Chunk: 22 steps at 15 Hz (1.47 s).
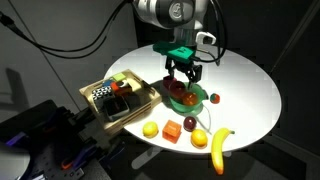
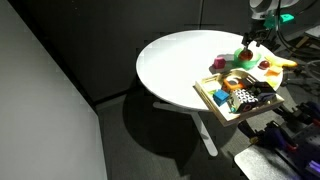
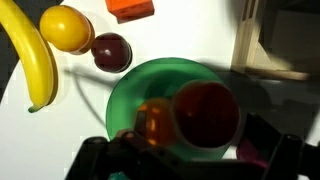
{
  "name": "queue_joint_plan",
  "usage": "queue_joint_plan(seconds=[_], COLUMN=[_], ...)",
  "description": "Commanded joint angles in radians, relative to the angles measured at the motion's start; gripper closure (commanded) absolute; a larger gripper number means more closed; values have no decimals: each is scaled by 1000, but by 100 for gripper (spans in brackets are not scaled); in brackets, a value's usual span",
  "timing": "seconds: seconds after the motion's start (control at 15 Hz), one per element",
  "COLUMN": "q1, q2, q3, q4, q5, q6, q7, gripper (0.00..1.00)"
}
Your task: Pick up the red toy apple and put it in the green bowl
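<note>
In a dark room, the round white table (image 1: 250, 90) carries the wooden tray (image 1: 120, 100) at its edge in both exterior views, and all three views show the green bowl (image 3: 130, 90) plainly holding the red toy apple (image 3: 207, 112), with the gripper (image 3: 185, 160) spread wide above it.

One green bowl (image 3: 125, 85), one red toy apple (image 3: 205, 112), one banana (image 3: 35, 65), one wooden tray (image 3: 250, 45).
</note>
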Motion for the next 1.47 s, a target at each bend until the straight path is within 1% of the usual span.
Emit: queue_joint_plan(seconds=[0.0, 0.27, 0.6, 0.93, 1.4], q1=[-17, -27, -35, -27, -14], q2=[-30, -74, -142, -223, -336], q3=[7, 11, 17, 11, 6], q4=[-10, -47, -110, -182, -250], q5=[7, 14, 43, 66, 84], q6=[-33, -46, -23, -30, -37], q7=[-2, -23, -36, -32, -33], gripper=[0, 0, 0, 0, 0])
